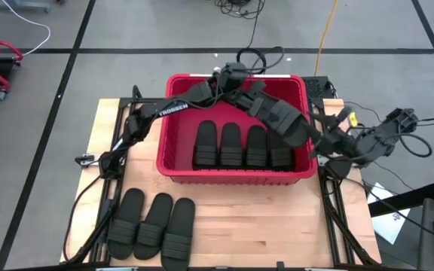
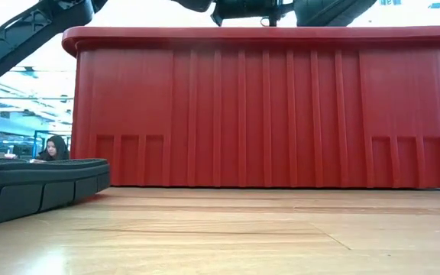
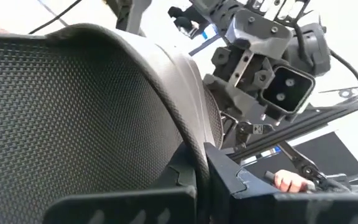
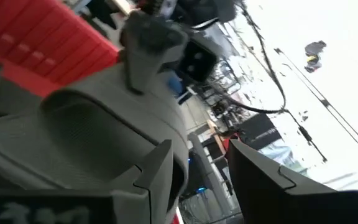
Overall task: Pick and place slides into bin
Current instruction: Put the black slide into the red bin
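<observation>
The red bin [image 1: 166, 128] stands at the table's middle with several black slides [image 1: 239, 147] lying side by side on its floor. Another black slide [image 1: 277, 117] hangs over the bin's right half, slanting between my two grippers. My left gripper [image 1: 239, 84] is shut on its far end above the bin's right half. My right gripper [image 1: 319, 143] is at its near-right end, by the bin's right wall. Three more slides [image 1: 153, 226] lie soles down on the table at the near left; one slide [image 2: 37, 183] shows in the low view before the bin [image 2: 266, 107]. My left gripper [image 3: 199, 183] pinches the slide's rim [image 3: 194, 146] at its far end between its two fingers, coming about level from the table's left. The textured sole [image 3: 73, 124] faces the wrist camera. The slide is lifted clear above the bin. My right gripper [image 4: 197, 177] has the slide's other end between its two fingers, coming level from the table's right. One finger [image 4: 157, 171] lies against the sole's rim [image 4: 169, 146]; the contact at the other finger does not show. The slide hangs clear of the bin.
Both arms cross above the bin's far and right rims. Bare wood lies in front of the bin at the near right [image 1: 277, 226]. Cables run on the floor behind the table [image 1: 251, 53]. A person [image 2: 52, 147] sits far off in the room.
</observation>
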Motion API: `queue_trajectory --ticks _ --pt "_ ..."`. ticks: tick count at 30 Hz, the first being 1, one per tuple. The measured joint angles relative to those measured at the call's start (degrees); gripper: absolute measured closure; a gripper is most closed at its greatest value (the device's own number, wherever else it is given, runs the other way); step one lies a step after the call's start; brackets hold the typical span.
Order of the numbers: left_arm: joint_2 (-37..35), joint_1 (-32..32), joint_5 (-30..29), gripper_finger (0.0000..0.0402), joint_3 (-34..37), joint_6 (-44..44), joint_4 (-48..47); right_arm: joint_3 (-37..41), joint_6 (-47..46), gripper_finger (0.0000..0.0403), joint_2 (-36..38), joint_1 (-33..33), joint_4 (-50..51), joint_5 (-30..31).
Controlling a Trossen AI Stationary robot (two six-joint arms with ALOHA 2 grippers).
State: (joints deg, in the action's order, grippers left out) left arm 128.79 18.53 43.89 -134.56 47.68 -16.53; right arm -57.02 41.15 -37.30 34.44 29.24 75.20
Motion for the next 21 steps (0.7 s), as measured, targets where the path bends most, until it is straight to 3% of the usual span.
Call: queue_trajectory --ticks 9,21 --pt "0.0 -2.0 -1.1 0.0400 0.1 1.5 -1.8 0.0 -8.1 0.0257 -1.6 -7.2 11.5 -13.8" --pt "0.1 -3.2 2.9 0.0400 0.2 4.0 -0.7 0.0 -2.8 0.0257 -4.5 -13.7 13.8 -17.5"
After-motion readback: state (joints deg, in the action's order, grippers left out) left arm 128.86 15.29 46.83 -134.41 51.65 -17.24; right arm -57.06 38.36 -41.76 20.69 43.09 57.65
